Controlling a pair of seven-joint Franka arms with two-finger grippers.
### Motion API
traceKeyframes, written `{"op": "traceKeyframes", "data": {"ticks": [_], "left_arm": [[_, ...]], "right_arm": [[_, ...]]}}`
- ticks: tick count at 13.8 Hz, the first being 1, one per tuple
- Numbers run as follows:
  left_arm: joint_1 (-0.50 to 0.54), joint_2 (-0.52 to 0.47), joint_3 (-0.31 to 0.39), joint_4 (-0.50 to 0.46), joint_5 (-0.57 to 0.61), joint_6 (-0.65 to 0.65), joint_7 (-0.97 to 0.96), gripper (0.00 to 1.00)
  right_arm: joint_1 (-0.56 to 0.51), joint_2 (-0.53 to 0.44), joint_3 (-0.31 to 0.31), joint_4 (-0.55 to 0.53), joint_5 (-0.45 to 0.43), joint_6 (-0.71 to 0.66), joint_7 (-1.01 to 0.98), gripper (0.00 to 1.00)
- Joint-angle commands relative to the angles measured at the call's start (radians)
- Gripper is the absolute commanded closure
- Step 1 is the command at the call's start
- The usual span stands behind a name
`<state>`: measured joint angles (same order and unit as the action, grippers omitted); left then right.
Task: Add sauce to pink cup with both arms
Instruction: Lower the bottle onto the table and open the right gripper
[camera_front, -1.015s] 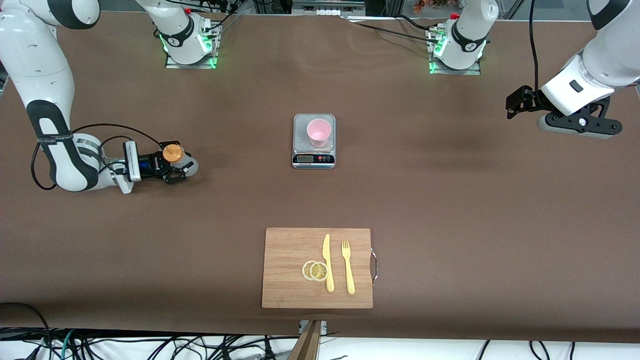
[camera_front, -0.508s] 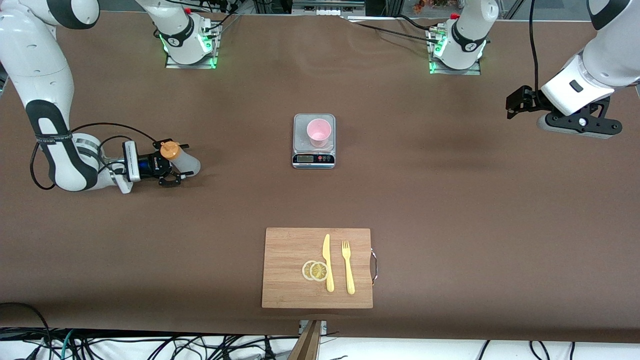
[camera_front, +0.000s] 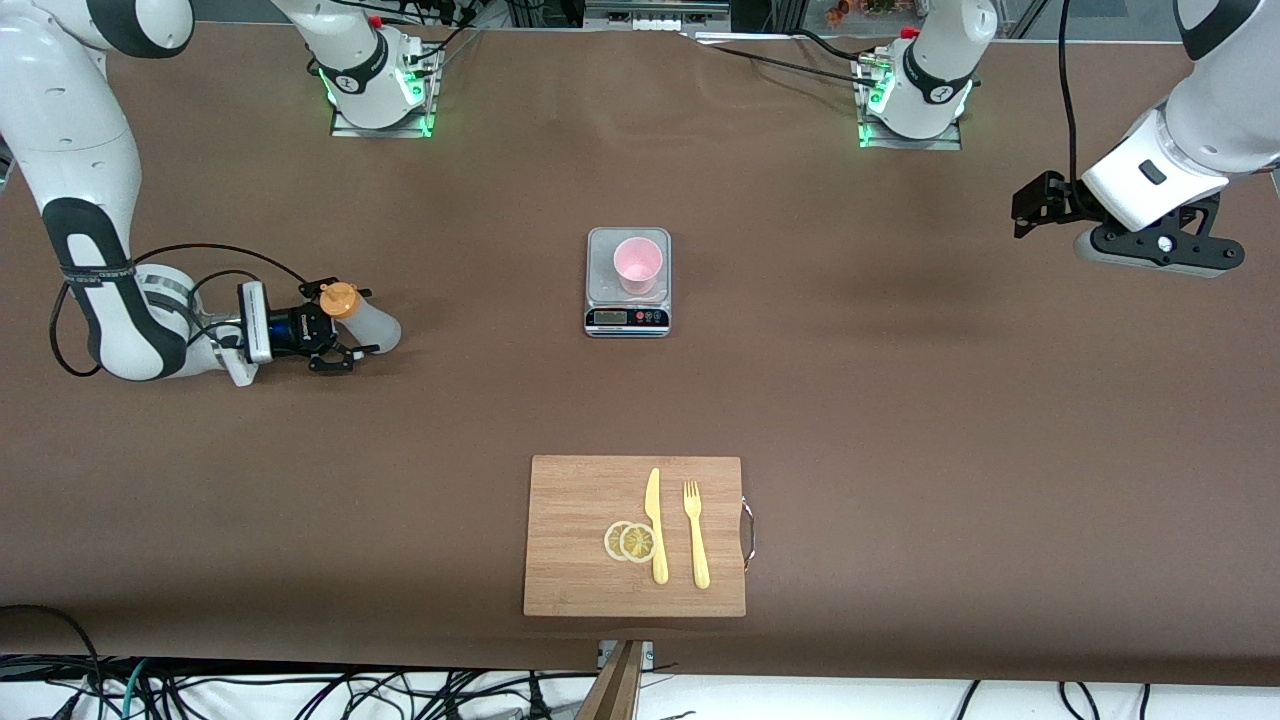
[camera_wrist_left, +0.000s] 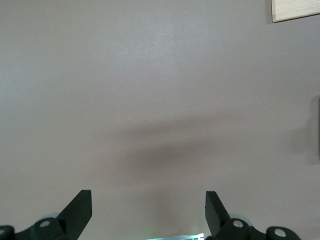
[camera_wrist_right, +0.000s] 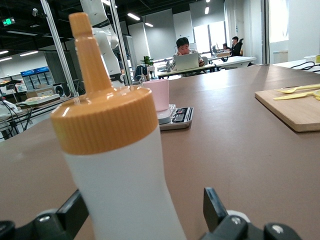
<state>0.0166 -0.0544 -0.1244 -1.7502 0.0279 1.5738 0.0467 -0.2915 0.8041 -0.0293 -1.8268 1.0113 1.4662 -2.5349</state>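
Front view: I have the right gripper (camera_front: 335, 333) low at the right arm's end of the table, fingers spread on either side of the sauce bottle (camera_front: 362, 314), which stands on the table with its orange cap on; I see no pinch on it. The pink cup (camera_front: 637, 265) sits upright on the scale (camera_front: 627, 319) at mid-table, well apart from the bottle, and I cannot tell from here whether any sauce is in it. Nearer the camera lies the cutting board (camera_front: 570, 500) with a knife (camera_front: 655, 524), a fork (camera_front: 695, 533) and lemon slices (camera_front: 630, 541). The left gripper (camera_front: 1040, 203) hangs over the left arm's end of the table, waiting. Left wrist view: its fingers (camera_wrist_left: 80, 210) stand wide apart with nothing but bare table (camera_wrist_left: 150, 90) between them. Right wrist view: the bottle (camera_wrist_right: 120, 170) fills the space between the spread fingers (camera_wrist_right: 212, 205), upright, nozzle capped, and the cup (camera_wrist_right: 157, 94) shows farther off on the scale (camera_wrist_right: 175, 116). My judgement: this fits having just set the bottle back down, but I cannot say whether the pour is done.
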Motion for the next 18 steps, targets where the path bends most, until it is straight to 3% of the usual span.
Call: {"op": "traceKeyframes", "data": {"ticks": [1,7,10,13,18], "left_arm": [[-0.001,0.016,0.002,0.034,-0.02,-0.023,0.024,0.0],[-0.001,0.016,0.002,0.034,-0.02,-0.023,0.022,0.0],[-0.003,0.016,0.002,0.034,-0.02,-0.024,0.022,0.0],[-0.003,0.014,0.002,0.034,-0.02,-0.029,0.022,0.0],[-0.003,0.014,0.002,0.034,-0.02,-0.029,0.022,0.0]], "right_arm": [[-0.043,0.004,0.011,0.001,-0.002,-0.004,-0.015,0.0],[-0.072,-0.005,-0.052,0.049,-0.06,-0.007,-0.002,0.0],[-0.084,-0.013,-0.093,0.137,-0.118,-0.032,0.045,0.0],[-0.083,-0.02,-0.119,0.253,-0.192,-0.09,0.186,0.0],[-0.022,-0.043,-0.116,0.42,-0.194,-0.09,0.561,0.0]]}}
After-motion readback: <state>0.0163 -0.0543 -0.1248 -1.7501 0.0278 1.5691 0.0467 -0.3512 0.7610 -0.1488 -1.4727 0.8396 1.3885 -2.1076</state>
